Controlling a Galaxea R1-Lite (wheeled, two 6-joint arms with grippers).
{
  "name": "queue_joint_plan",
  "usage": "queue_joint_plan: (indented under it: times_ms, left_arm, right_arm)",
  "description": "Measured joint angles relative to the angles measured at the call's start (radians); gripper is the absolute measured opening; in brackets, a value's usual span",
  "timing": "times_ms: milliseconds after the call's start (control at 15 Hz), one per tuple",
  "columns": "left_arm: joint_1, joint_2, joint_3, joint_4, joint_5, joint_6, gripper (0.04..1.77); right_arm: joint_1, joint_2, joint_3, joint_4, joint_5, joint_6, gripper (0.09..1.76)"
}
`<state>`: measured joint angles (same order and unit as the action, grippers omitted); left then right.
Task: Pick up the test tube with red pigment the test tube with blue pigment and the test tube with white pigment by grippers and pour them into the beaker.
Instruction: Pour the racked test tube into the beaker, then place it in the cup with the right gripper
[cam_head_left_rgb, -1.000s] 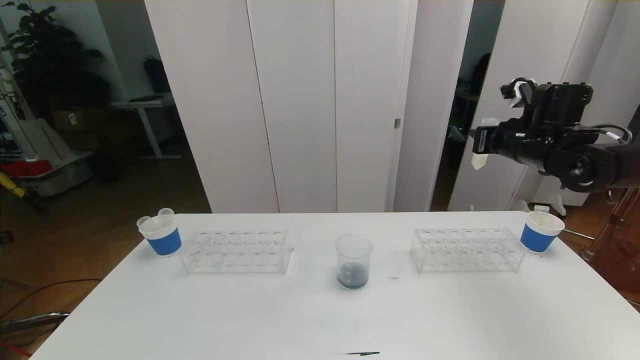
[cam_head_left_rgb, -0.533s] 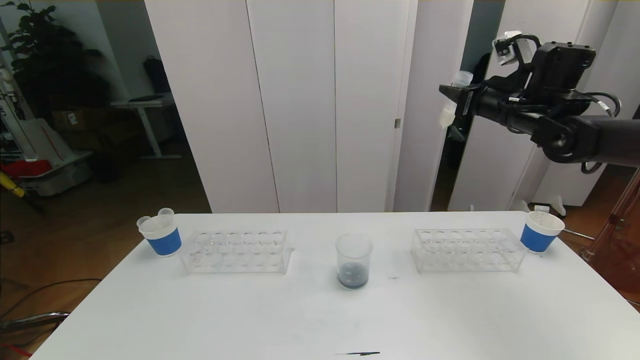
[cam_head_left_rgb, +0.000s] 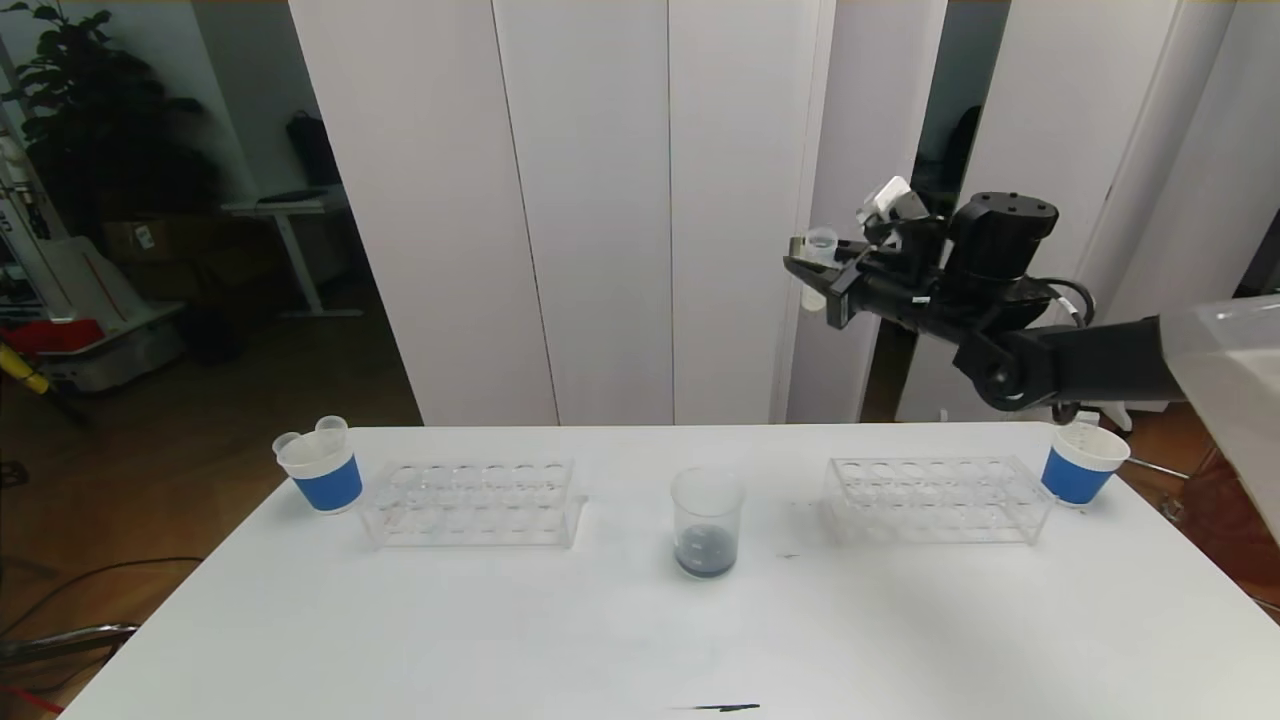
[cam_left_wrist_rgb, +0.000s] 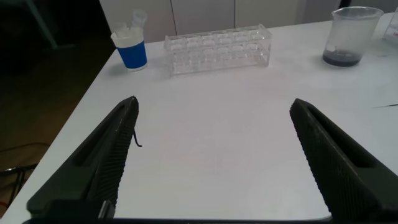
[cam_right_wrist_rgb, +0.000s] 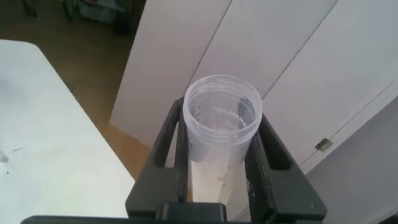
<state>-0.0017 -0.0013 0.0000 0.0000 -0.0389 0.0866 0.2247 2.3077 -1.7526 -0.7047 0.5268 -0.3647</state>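
The right gripper (cam_head_left_rgb: 815, 275) is clamped on the white tube (cam_head_left_rgb: 818, 262), upright, high above the table (cam_head_left_rgb: 640, 620), at about one o'clock from the beaker (cam_head_left_rgb: 707, 522). The left gripper (cam_left_wrist_rgb: 211, 158) hangs low, fingers apart, holding nothing.

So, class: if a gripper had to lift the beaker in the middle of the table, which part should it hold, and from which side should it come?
Grip the beaker across its straight clear wall, near the middle, well above the dark liquid. Come in level from the front, the robot's side: it stands upright and open-topped, and the racks flank it left and right.
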Motion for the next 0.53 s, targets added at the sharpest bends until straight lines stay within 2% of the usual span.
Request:
queue_joint_plan:
  times_ms: [200, 400, 533]
  left_arm:
    - [0.0, 0.0, 0.0, 0.0, 0.0, 0.0, 1.74]
    - [0.0, 0.0, 0.0, 0.0, 0.0, 0.0, 1.74]
    - [0.0, 0.0, 0.0, 0.0, 0.0, 0.0, 1.74]
  right_arm:
    - [0.035, 0.03, 0.018, -0.027, 0.106, -0.105, 0.59]
    - [0.064, 0.052, 0.029, -0.112, 0.207, -0.156, 0.59]
    - [0.083, 0.06, 0.047, -0.156, 0.275, -0.235, 0.59]
